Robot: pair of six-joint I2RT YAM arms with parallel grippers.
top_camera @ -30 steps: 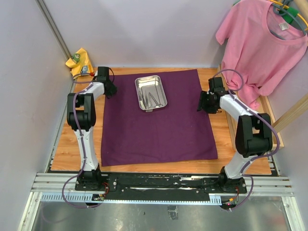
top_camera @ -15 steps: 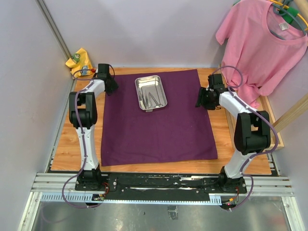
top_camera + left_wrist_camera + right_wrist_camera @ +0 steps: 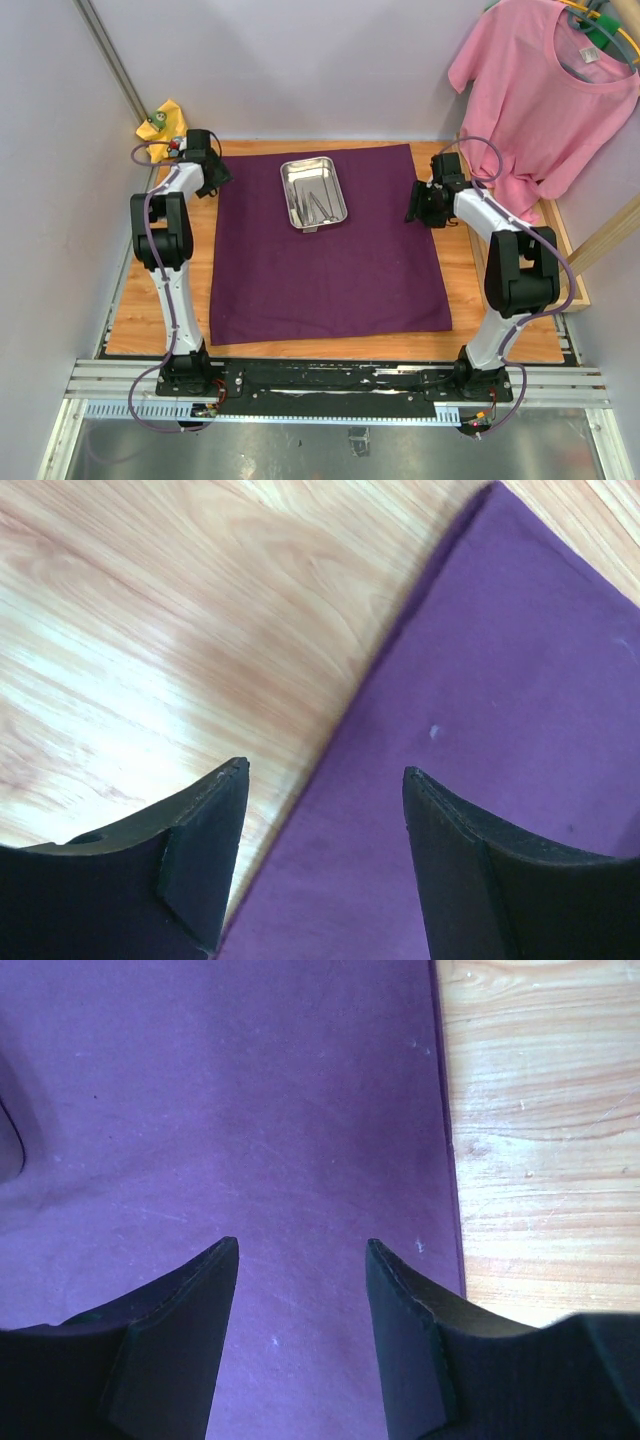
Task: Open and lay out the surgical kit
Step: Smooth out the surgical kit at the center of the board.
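My left gripper (image 3: 325, 770), jaws spread and empty, hangs over the left edge of the cloth (image 3: 500, 680), with one finger above bare table (image 3: 150, 610). My right gripper (image 3: 300, 1242), likewise spread and empty, hangs just inside the cloth's right edge. The cloth lies open and flat. The tray (image 3: 314, 194) sits on its far half with instruments (image 3: 316, 206) inside. Risk: a low pass by either jaw could snag the hem, drag the cloth and shift the tray, jumbling the instruments.
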